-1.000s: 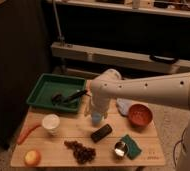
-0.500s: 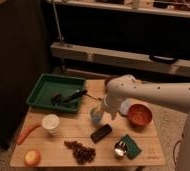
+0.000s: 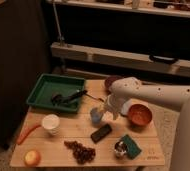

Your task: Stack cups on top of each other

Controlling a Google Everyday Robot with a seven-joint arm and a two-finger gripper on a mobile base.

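Table: a wooden table (image 3: 153, 152) holds everything, with a dark shelf unit behind it.
Gripper: the gripper (image 3: 104, 111) hangs from the white arm (image 3: 153, 94), which reaches in from the right. It is low over the middle of the table, right against the right side of the light-blue cup. It is open and not gripping the cup.
Light-blue cup: the light-blue cup (image 3: 95, 116) stands on the table near the centre. It looks upright with its long axis vertical, and its right edge is partly covered by the gripper.
White cup: the white cup (image 3: 50, 122) is to the left, well apart from the light-blue cup. It stands upright with its mouth up, just in front of the tray.
Between the cups: bare wood only.
Far left: a green tray (image 3: 42, 84) with dark utensils (image 3: 68, 96) lying in it.
Right of the gripper: an orange-red bowl (image 3: 139, 115) sits near it.
Far side: a dark maroon bowl (image 3: 109, 81), partly hidden by the arm.
Near side: a dark flat block (image 3: 101, 133) lies just in front of the light-blue cup. Nearer still are grapes (image 3: 80, 151) and a green sponge (image 3: 132, 146) with a small metal object (image 3: 119, 148) beside it.
Near left: a carrot (image 3: 26, 134) and a round yellow fruit (image 3: 32, 158).
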